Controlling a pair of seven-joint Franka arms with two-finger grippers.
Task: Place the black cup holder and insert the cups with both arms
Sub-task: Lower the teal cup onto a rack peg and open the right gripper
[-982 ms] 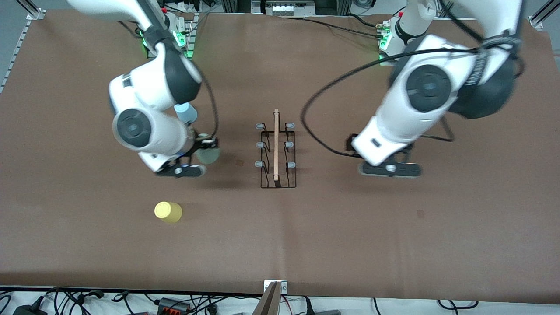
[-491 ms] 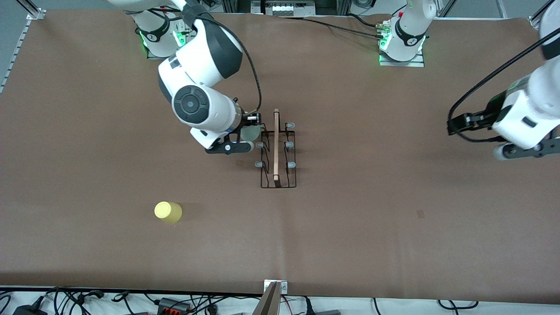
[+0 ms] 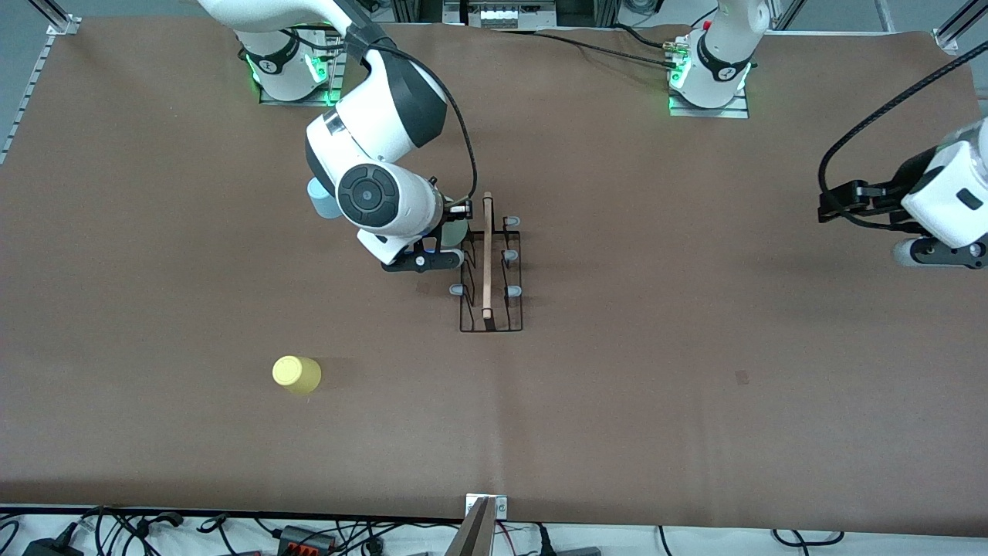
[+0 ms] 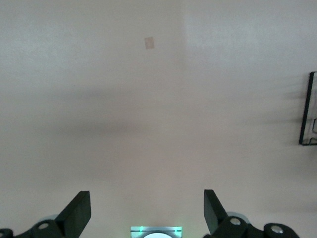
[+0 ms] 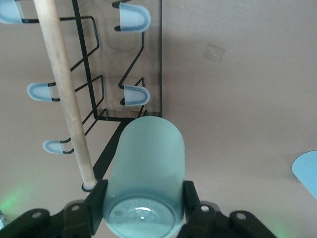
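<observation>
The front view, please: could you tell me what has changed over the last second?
The right gripper, shut on the pale green cup, carried it from near the blue cup to over the black rack. The open left gripper withdrew toward its end of the table. The rack and yellow cup stayed put.

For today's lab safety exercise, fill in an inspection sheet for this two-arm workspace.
Surface: brown table cover, small marks.
Job's things: black cup holder at table centre, pegs bare; yellow cup nearer the camera; blue cup partly hidden by right arm.
Clutter: nothing seen.
Hands: right hand shut on green cup over the holder's end; left hand open, waiting over bare table.
Cables: black leads on arms.
Surroundings: cables along table edge.
</observation>
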